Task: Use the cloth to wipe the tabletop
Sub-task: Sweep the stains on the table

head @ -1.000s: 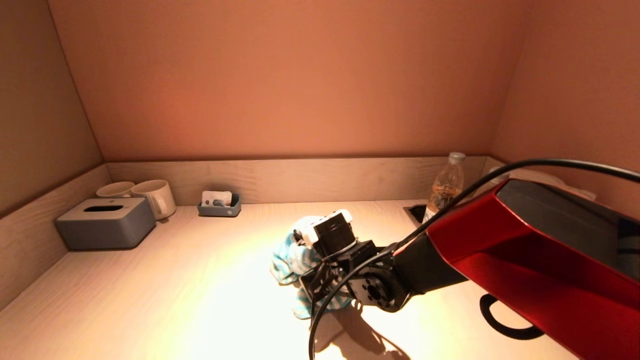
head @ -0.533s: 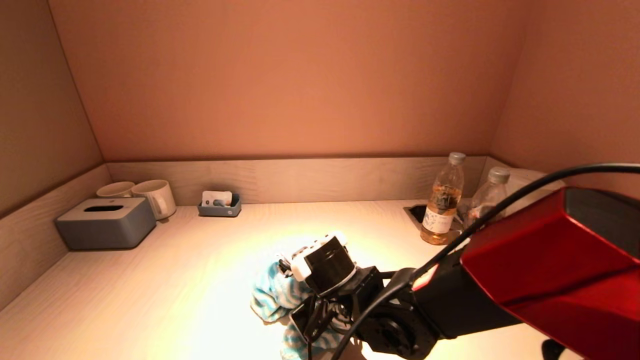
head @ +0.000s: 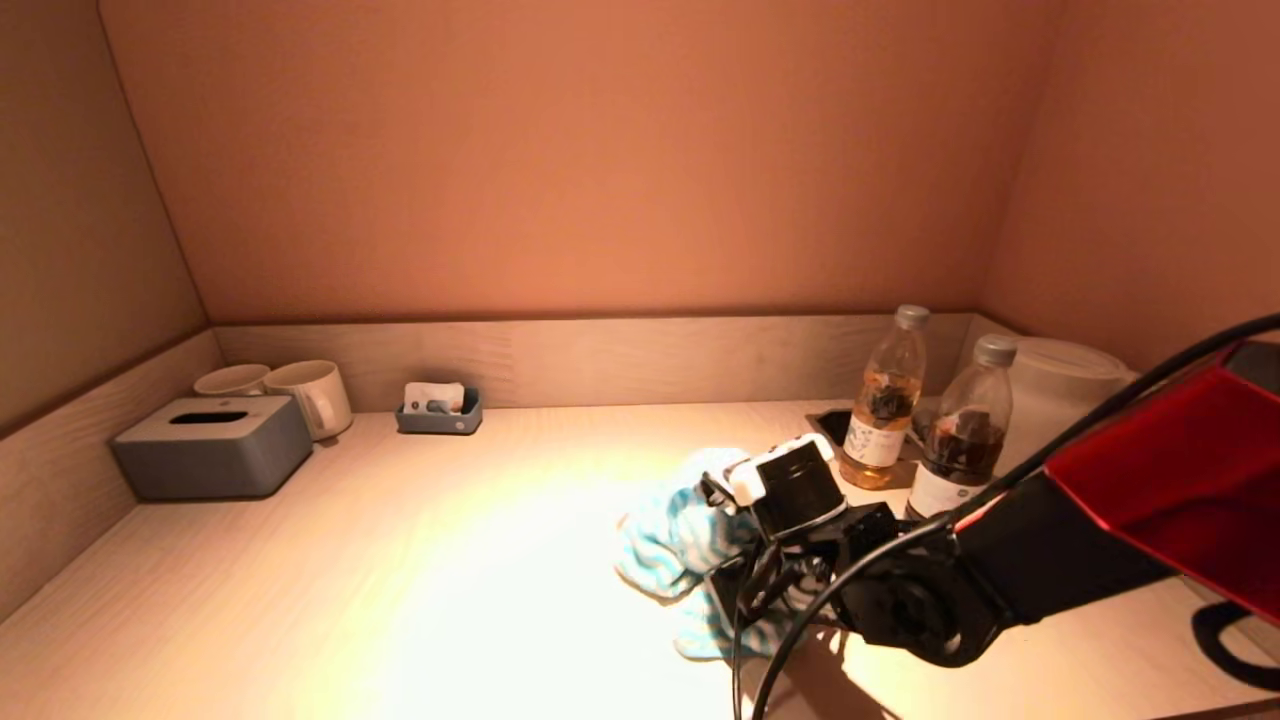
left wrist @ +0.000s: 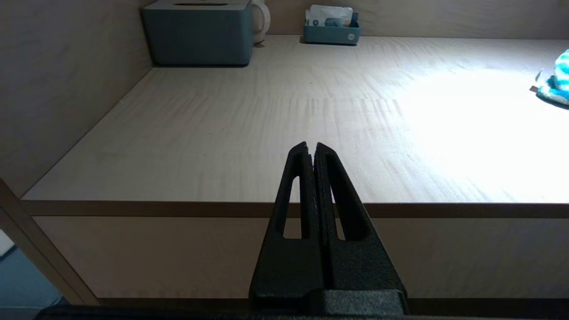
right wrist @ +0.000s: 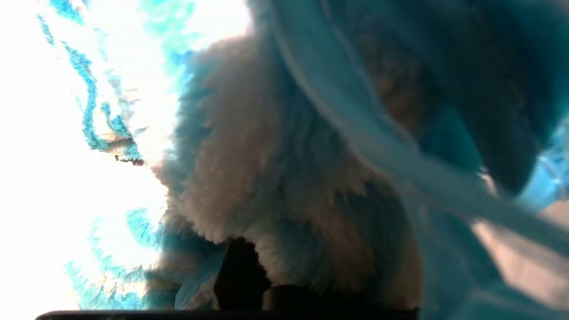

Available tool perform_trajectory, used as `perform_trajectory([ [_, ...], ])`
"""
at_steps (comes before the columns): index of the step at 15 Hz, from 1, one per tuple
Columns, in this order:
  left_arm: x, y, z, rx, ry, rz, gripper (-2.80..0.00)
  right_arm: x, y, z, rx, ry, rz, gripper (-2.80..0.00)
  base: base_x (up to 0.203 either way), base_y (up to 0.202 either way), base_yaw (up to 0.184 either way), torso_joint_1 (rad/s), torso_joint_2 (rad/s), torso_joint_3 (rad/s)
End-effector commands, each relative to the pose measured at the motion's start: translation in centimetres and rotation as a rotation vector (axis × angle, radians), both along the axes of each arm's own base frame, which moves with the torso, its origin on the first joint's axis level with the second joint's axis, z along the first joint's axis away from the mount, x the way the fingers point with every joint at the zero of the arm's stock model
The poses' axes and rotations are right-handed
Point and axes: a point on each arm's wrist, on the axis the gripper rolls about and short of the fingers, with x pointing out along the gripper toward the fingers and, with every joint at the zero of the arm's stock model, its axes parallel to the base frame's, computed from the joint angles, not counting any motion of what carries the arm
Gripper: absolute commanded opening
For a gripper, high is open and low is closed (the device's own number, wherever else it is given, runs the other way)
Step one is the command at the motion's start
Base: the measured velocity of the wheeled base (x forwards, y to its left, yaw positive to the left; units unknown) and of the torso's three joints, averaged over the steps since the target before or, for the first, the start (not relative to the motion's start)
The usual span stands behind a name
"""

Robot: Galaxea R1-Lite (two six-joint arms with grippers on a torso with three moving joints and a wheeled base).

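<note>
A blue-and-white striped fluffy cloth (head: 672, 535) lies bunched on the light wooden tabletop (head: 400, 560), right of the middle. My right gripper (head: 735, 560) is down in the cloth and shut on it, its fingers buried in the folds. In the right wrist view the cloth (right wrist: 275, 169) fills the frame and hides the fingers. My left gripper (left wrist: 311, 149) is shut and empty, parked in front of the table's front edge at the left. The cloth's edge (left wrist: 555, 82) shows far off in the left wrist view.
Two bottles (head: 885, 400) (head: 960, 440) and a white lidded container (head: 1065, 390) stand at the back right, close to the cloth. A grey tissue box (head: 212, 445), two white mugs (head: 315, 397) and a small grey tray (head: 438, 410) stand at the back left.
My right gripper dragged the cloth first toward the front left, then swept it right and back toward the bottles. The left arm has not moved.
</note>
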Motion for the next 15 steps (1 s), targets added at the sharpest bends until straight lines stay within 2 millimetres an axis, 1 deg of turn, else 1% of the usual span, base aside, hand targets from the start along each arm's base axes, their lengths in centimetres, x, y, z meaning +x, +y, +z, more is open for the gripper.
perform_trajectory([
  [1, 0.0, 0.0, 0.0, -0.001, -0.001, 0.001, -2.80, 2.4, -0.8, -0.5, 0.008, -0.020, -0.055, -2.80, 0.000, 0.000, 0.000, 0.000, 0.00, 0.000],
  [3, 0.0, 0.0, 0.0, -0.001, -0.001, 0.001, -2.80, 5.0, -0.5, -1.1, 0.015, -0.037, -0.081, -2.80, 0.000, 0.000, 0.000, 0.000, 0.00, 0.000],
  [4, 0.0, 0.0, 0.0, -0.001, -0.001, 0.001, -2.80, 5.7, -0.2, -1.4, 0.015, -0.038, -0.083, -2.80, 0.000, 0.000, 0.000, 0.000, 0.00, 0.000],
  [5, 0.0, 0.0, 0.0, -0.001, -0.001, 0.001, -2.80, 6.4, 0.7, -1.9, 0.012, -0.039, -0.073, -2.80, 0.000, 0.000, 0.000, 0.000, 0.00, 0.000],
  [6, 0.0, 0.0, 0.0, -0.001, -0.001, 0.001, -2.80, 6.4, 2.5, -2.4, 0.006, -0.037, -0.041, -2.80, 0.000, 0.000, 0.000, 0.000, 0.00, 0.000],
  [8, 0.0, 0.0, 0.0, -0.001, -0.001, 0.001, -2.80, 5.6, 5.6, -2.7, 0.002, -0.046, 0.027, -2.80, 0.000, 0.000, 0.000, 0.000, 0.00, 0.000],
  [10, 0.0, 0.0, 0.0, -0.001, -0.001, 0.001, -2.80, 4.3, 7.7, -2.5, 0.007, -0.053, 0.083, -2.80, 0.000, 0.000, 0.000, 0.000, 0.00, 0.000],
  [12, 0.0, 0.0, 0.0, -0.001, 0.000, 0.001, -2.80, 1.7, 10.0, -1.8, 0.014, -0.057, 0.167, -2.80, 0.000, 0.000, 0.000, 0.000, 0.00, 0.000],
  [15, 0.0, 0.0, 0.0, -0.001, -0.001, 0.001, -2.80, -2.1, 12.1, -0.7, 0.025, -0.062, 0.270, -2.80, 0.000, 0.000, 0.000, 0.000, 0.00, 0.000],
])
